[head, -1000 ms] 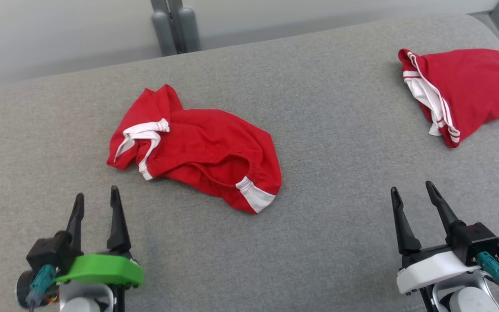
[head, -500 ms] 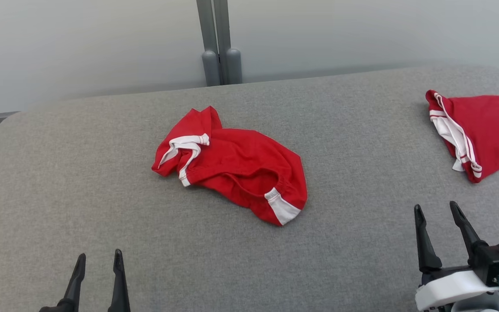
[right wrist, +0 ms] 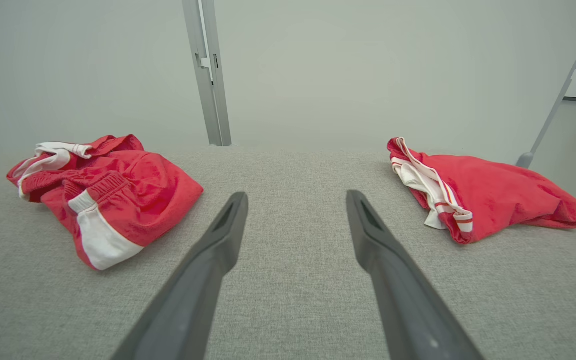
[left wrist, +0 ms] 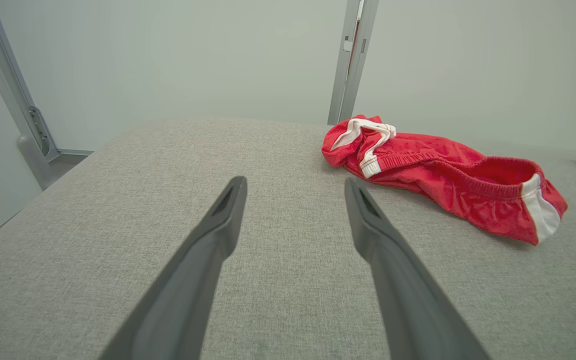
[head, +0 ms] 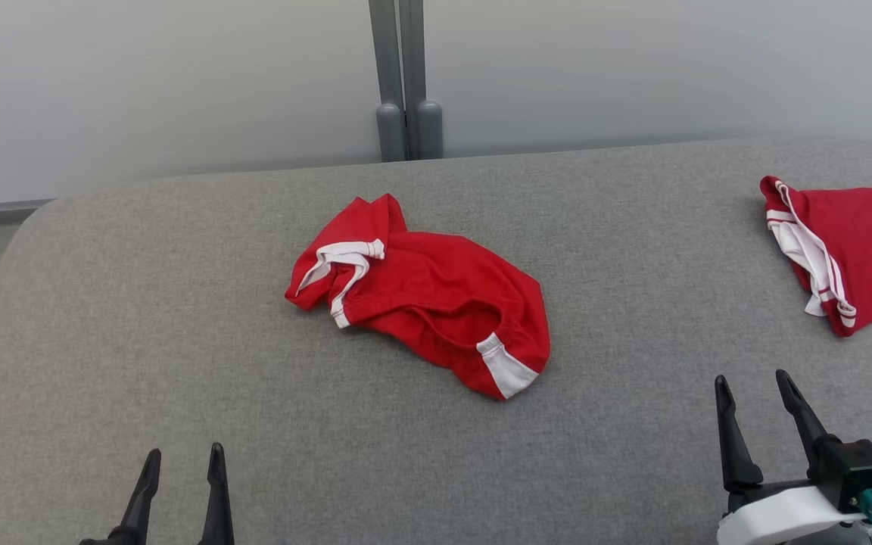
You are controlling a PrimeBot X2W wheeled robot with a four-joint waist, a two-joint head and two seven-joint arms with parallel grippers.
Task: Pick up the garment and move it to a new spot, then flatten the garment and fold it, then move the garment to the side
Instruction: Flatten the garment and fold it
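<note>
Two grippers are what we bring to this, and both stand with fingers spread wide and nothing between them. Our left gripper (head: 185,451) is at 7 o'clock in the head view and our right gripper (head: 752,376) at 5 o'clock, each over the pale grey woven-fabric table top (head: 179,341) and well apart from any cloth. We judge that we hold them back like this so the head camera gets an unblocked look before the first pick, which is not yet begun.

The crumpled red shorts with white trim (head: 421,291), the garment we take as ours, lie near the middle of the surface, toward 12 o'clock from the gap between our grippers. A second red garment with white stripes (head: 860,250) sits at 2 o'clock, folded fairly flat near the edge. We read it as one set aside, out of the working area.

The shorts' long axis runs from 10 o'clock to 4 o'clock. The bunched leg end with its white hem points to 10 o'clock. The elastic waistband opening and white side panel point to 4 o'clock, nearer our right gripper. The cloth is heaped, not flat, so either end seems to offer a raised fold to pinch.
</note>
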